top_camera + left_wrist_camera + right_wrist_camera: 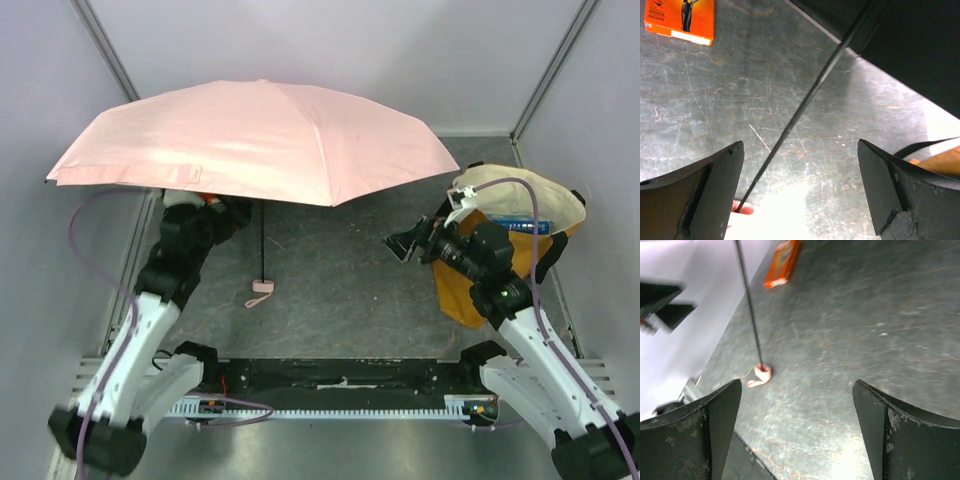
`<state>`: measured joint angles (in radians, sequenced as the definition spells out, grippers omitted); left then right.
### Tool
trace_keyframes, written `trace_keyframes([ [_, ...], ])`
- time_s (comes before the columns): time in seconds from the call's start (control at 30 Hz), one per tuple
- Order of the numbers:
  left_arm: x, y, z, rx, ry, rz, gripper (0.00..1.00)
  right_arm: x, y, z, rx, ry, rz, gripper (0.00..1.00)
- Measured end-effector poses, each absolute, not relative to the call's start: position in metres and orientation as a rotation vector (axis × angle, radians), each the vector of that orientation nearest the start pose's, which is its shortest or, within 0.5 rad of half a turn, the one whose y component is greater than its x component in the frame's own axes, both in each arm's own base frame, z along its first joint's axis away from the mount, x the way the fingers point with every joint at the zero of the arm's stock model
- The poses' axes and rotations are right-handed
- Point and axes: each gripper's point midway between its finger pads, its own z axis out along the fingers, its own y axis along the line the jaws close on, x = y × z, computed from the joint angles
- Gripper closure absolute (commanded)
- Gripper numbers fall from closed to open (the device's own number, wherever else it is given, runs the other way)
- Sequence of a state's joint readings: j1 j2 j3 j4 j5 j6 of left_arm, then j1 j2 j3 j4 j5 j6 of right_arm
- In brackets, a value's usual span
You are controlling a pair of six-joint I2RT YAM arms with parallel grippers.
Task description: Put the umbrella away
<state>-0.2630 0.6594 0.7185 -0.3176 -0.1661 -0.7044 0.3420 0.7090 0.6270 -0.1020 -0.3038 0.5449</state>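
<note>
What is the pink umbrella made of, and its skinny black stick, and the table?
The umbrella top looks like thin matte pink cloth, with seams and soft folds. Its stick is probably metal: thin, straight, dark, faintly shiny. The table seems metal too: grey, glossy in spots, full of scratches.

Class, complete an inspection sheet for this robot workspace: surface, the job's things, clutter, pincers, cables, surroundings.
Surface: grey, scratched table.
Job's things: umbrella open, its handle resting on the table, thin black shaft standing up from it.
Clutter: orange box lying flat; mustard-yellow tote bag at the right.
Pincers: left pincer open, holding nothing; right pincer open, holding nothing.
Cables: purple cable loops beside the left arm, another over the right.
Surroundings: pale walls.
</note>
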Motion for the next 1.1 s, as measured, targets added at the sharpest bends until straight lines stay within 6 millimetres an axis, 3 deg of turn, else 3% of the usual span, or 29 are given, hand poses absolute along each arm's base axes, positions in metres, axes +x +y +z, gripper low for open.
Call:
trace_keyframes([
  [0.07, 0.31, -0.082, 0.252, -0.501, 1.873, -0.489, 0.02, 0.248, 0.184, 0.245, -0.125, 1.838, 0.996, 0.02],
  [0.13, 0.337, -0.094, 0.237, -0.463, 1.928, -0.488, 0.07, 0.24, 0.194, 0.239, -0.19, 1.834, 1.069, 0.02],
  [0.27, 0.368, -0.118, 0.203, -0.361, 2.024, -0.564, 0.07, 0.221, 0.206, 0.236, -0.302, 1.816, 1.171, 0.02],
  [0.4, 0.413, -0.134, 0.193, -0.304, 2.061, -0.573, 0.13, 0.21, 0.209, 0.243, -0.392, 1.773, 1.193, 0.02],
  [0.43, 0.421, -0.137, 0.193, -0.291, 2.053, -0.579, 0.21, 0.208, 0.209, 0.244, -0.406, 1.766, 1.19, 0.02],
  [0.47, 0.43, -0.141, 0.192, -0.268, 2.037, -0.592, 0.45, 0.207, 0.208, 0.245, -0.415, 1.76, 1.187, 0.02],
  [0.5, 0.434, -0.144, 0.19, -0.252, 2.032, -0.609, 0.57, 0.206, 0.208, 0.245, -0.42, 1.756, 1.184, 0.02],
  [0.63, 0.44, -0.161, 0.19, -0.153, 2.005, -0.708, 0.92, 0.207, 0.209, 0.241, -0.431, 1.767, 1.173, 0.02],
  [0.67, 0.44, -0.167, 0.197, -0.102, 1.98, -0.736, 0.98, 0.207, 0.21, 0.238, -0.432, 1.777, 1.169, 0.02],
  [0.83, 0.435, -0.18, 0.25, -0.097, 1.863, -0.855, 0.98, 0.207, 0.228, 0.208, -0.451, 1.89, 1.147, 0.04],
  [0.93, 0.424, -0.184, 0.294, -0.136, 1.83, -0.926, 0.98, 0.199, 0.251, 0.2, -0.486, 1.935, 1.15, 0.03],
  [0.97, 0.41, -0.191, 0.328, -0.141, 1.801, -0.97, 0.98, 0.193, 0.273, 0.207, -0.529, 1.933, 1.147, 0.03],
  [1.1, 0.369, -0.204, 0.374, -0.093, 1.745, -1.061, 0.98, 0.194, 0.32, 0.246, -0.554, 1.883, 1.149, 0.03],
])
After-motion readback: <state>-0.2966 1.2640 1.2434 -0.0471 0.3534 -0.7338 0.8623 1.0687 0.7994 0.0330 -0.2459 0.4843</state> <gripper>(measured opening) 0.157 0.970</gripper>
